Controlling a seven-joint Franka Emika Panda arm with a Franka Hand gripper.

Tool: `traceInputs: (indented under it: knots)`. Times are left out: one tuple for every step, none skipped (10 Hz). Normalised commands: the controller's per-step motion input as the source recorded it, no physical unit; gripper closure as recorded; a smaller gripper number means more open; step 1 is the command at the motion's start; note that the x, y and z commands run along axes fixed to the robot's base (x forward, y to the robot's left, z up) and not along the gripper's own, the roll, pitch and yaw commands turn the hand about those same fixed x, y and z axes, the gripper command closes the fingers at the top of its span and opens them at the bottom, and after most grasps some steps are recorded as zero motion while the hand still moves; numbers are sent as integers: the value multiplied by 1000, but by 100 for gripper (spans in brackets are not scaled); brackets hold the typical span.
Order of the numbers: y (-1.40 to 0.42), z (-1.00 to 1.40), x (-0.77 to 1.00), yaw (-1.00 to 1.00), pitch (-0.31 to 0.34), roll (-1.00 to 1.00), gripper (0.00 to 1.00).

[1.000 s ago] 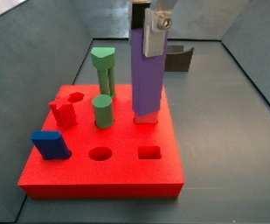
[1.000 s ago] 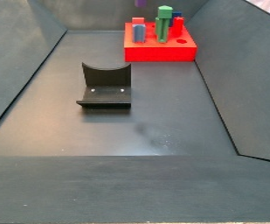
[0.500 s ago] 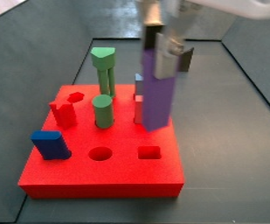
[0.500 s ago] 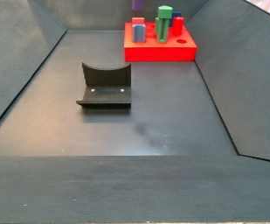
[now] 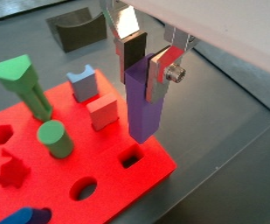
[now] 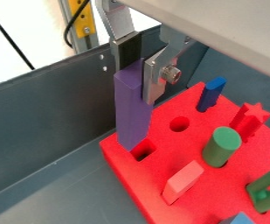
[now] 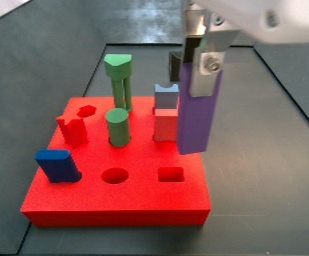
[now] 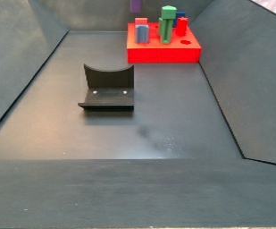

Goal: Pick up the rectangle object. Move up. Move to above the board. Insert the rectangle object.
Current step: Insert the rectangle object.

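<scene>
The gripper [image 5: 147, 59] is clamping the tall, rigid-looking lavender rectangle object [image 5: 143, 98] by its top, hanging over the thick red board [image 5: 148, 171] near its square-hole edge.

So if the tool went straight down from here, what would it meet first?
Likely the board: the rectangle object held in the tool hangs near its empty square hole, though exact alignment is unclear.

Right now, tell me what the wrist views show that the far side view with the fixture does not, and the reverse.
Unlike that side view, the wrist views show the gripper, its fingers clamped on the rectangle object, whose lower end hangs above the square hole. Unlike the second wrist view, that side view shows the fixture standing alone on the floor, well apart from the board. Both show the red board and a green peg.
</scene>
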Motion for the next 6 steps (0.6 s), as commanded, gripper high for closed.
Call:
traceInputs:
  knots:
    - [0, 0, 263, -303, 187, 413, 100]
    - [-37, 0, 80, -191, 227, 466, 100]
    - [-77, 0, 143, 6, 114, 211, 100]
    - [-214, 0, 100, 6, 86, 253, 100]
    - [-140, -77, 63, 9, 46, 173, 100]
    - [-9, -20, 34, 0, 19, 53, 100]
